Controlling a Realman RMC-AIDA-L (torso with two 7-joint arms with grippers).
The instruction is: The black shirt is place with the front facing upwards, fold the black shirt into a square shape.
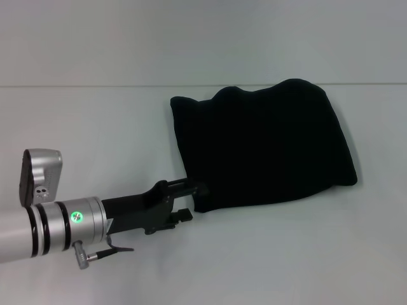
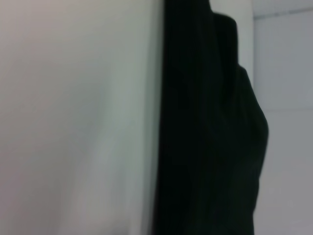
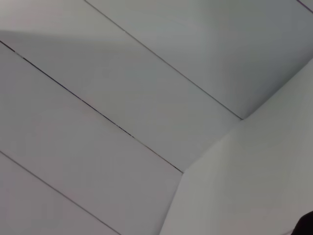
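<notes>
**Left claw at the near corner of the folded black shirt**

The black shirt (image 1: 267,146) lies on the pale, smooth counter (image 1: 95,121) as a compact, roughly four-sided bundle, already folded. Its cloth is plain matte black and soft-looking, with a wavy, humped far edge and gently rounded corners; its near edge runs fairly straight. No lettering or label shows on the side facing up.

The left claw (image 1: 191,200) reaches in from the robot's left, low over the counter. It is a black, angular, hard-surfaced piece mounted on a brushed silver cylindrical wrist with black rings and a small green light. Its two fingers stand wide apart, one above the other, and their tips sit right at the shirt's near left corner. Whether they touch or pinch the fabric cannot be told, since black meets black there. The shirt spreads away from the claw, ahead of it and off to its right.

In the left wrist view the shirt (image 2: 210,137) shows close ahead of the claw as a dark mass with a straight folded edge against the bare counter (image 2: 73,122); the claw's own fingers do not appear there.

The right claw is out of sight; its wrist view shows pale flat panels with thin dark seams, and a bit of something black in the lower right corner.
</notes>
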